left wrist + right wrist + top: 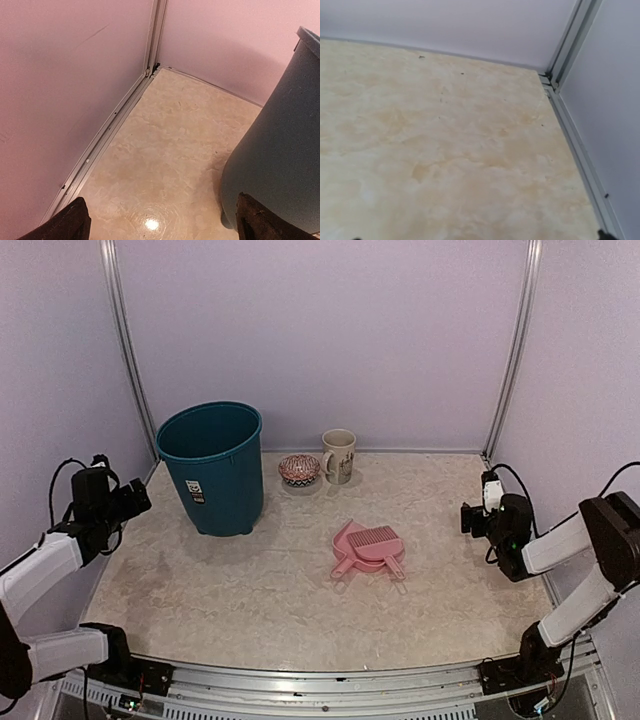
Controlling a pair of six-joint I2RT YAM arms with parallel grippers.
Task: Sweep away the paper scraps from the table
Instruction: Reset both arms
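Observation:
No paper scraps show in any view. The beige mottled table carries a pink dustpan with a pink brush lying on it, right of centre. My left gripper hangs at the table's left edge, beside the teal bin. In the left wrist view its fingertips stand far apart, open, with only bare table between them. My right gripper hovers at the right edge, open. Only its dark fingertips peek in at the bottom corners of the right wrist view, over bare table.
A patterned bowl and a cream mug stand at the back, right of the bin. The bin's wall fills the right side of the left wrist view. Walls and metal rails enclose the table on three sides.

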